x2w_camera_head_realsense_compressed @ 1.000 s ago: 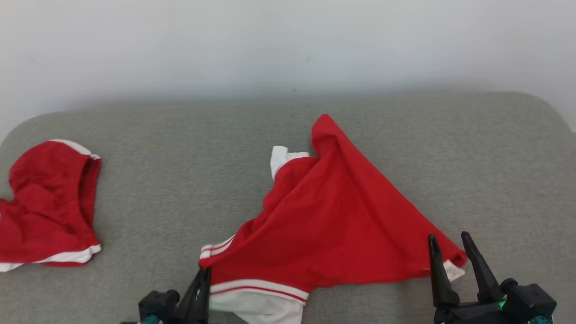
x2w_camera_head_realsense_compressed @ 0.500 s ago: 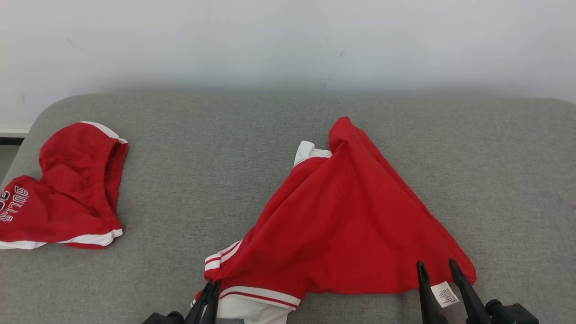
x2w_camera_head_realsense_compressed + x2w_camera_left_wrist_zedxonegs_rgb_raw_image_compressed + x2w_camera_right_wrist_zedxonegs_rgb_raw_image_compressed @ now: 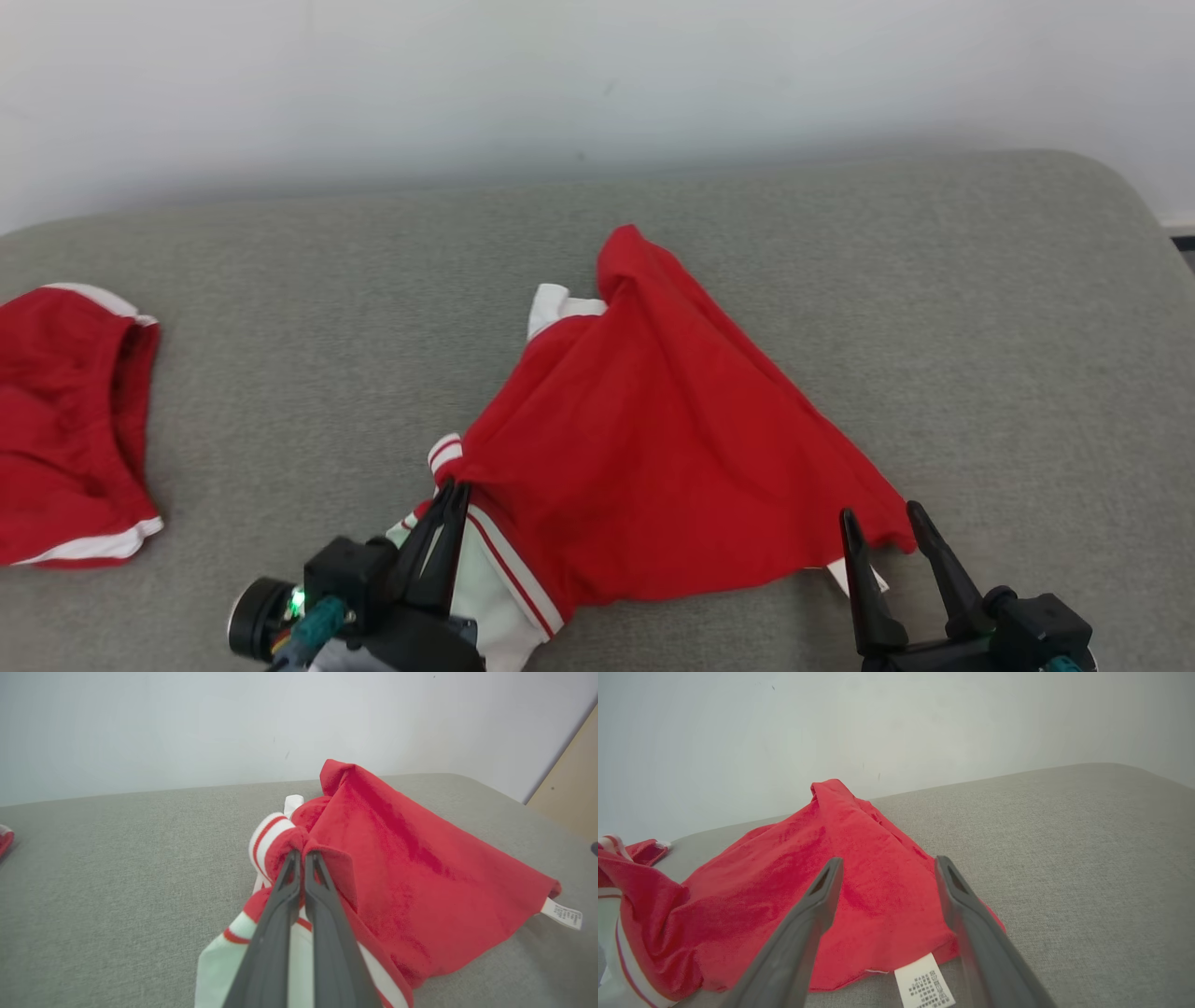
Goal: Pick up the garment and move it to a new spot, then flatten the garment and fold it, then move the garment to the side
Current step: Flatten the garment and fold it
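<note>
The garment (image 3: pixel 653 439) is red with white, red-striped trim and lies rumpled in a rough triangle on the grey cushion (image 3: pixel 980 327). My left gripper (image 3: pixel 454 487) is shut on its striped near-left edge, and the cloth bunches around the tips in the left wrist view (image 3: pixel 302 854). At the garment's near-right corner my right gripper (image 3: pixel 880 515) stands open. In the right wrist view its fingers (image 3: pixel 888 860) straddle the red corner (image 3: pixel 822 877) just above a white label (image 3: pixel 924 984), with nothing pinched.
A second red garment with white trim (image 3: pixel 65 420) lies at the far left of the cushion. A white wall (image 3: pixel 597 84) rises behind it. The cushion's rounded right end (image 3: pixel 1148 243) is near, and a tan panel (image 3: pixel 570 788) stands beyond it.
The head camera has swung, shifting the whole picture. My left gripper has come forward and up, still shut on the striped edge, bunching it. The right gripper stays open at the label corner.
</note>
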`<state>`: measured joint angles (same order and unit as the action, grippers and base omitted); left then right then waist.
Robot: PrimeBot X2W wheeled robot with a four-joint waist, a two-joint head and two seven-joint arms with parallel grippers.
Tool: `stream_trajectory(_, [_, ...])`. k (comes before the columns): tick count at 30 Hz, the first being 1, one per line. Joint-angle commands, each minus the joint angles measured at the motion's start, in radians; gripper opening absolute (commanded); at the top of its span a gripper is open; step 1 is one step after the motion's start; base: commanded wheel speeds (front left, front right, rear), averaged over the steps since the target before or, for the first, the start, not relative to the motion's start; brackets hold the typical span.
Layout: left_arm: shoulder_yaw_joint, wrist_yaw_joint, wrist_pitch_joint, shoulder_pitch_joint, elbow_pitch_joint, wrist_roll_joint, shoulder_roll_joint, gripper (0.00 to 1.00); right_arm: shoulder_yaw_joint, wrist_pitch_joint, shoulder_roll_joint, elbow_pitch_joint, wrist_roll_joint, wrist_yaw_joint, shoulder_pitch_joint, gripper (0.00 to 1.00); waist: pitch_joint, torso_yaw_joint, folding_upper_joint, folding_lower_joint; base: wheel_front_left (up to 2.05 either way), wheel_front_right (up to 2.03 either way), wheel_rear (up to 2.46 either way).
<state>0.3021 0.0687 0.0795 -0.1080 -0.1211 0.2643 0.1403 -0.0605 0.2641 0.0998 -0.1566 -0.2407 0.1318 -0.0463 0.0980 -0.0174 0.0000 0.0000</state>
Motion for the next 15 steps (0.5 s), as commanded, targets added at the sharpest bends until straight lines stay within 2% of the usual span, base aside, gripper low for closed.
stream_trajectory(1, [0.002, 0.008, 0.013, -0.055, -0.054, 0.001, -0.006, 0.00, -0.005, 0.000, 0.002, 0.003, 0.006, -0.002, 0.017, 1.00, 0.021, -0.061, 0.0000, 0.0000, 0.00, 0.00, 0.00])
stream_trajectory(5, [0.018, 0.025, 0.044, -0.147, -0.196, 0.016, -0.027, 0.00, -0.004, 0.000, 0.000, 0.014, 0.009, -0.002, 0.029, 1.00, 0.029, -0.100, 0.0000, 0.0000, 0.00, 0.00, 0.00])
stream_trajectory(8, [0.054, 0.038, 0.085, -0.223, -0.361, 0.009, -0.041, 0.00, -0.002, 0.000, -0.003, 0.019, 0.011, -0.002, 0.026, 1.00, 0.028, -0.115, 0.0000, 0.0000, 0.00, 0.00, 0.00])
stream_trajectory(9, [0.059, 0.039, 0.102, -0.238, -0.393, 0.004, -0.045, 0.26, -0.001, 0.000, -0.004, 0.019, 0.013, -0.002, 0.023, 1.00, 0.025, -0.115, 0.0000, 0.0000, 0.00, 0.00, 0.00])
stream_trajectory(10, [0.064, 0.040, 0.116, -0.250, -0.425, 0.002, -0.048, 0.67, 0.000, 0.000, -0.005, 0.019, 0.014, -0.002, 0.019, 1.00, 0.023, -0.114, 0.0000, 0.0000, 0.00, 0.00, 0.00])
stream_trajectory(11, [0.064, 0.040, 0.116, -0.250, -0.425, 0.002, -0.048, 0.67, 0.000, 0.000, -0.005, 0.019, 0.014, -0.002, 0.019, 1.00, 0.023, -0.114, 0.0000, 0.0000, 0.00, 0.00, 0.00])
stream_trajectory(12, [0.064, 0.040, 0.130, -0.258, -0.450, 0.006, -0.053, 1.00, 0.001, 0.000, -0.007, 0.020, 0.014, -0.002, 0.016, 1.00, 0.021, -0.109, 0.0000, 0.0000, 0.00, 0.00, 0.00])
stream_trajectory(15, [0.066, 0.040, 0.160, -0.277, -0.487, 0.014, -0.062, 1.00, 0.007, 0.000, -0.012, 0.027, 0.014, -0.002, 0.007, 1.00, 0.014, -0.084, 0.0000, 0.0000, 0.00, 0.00, 0.00])
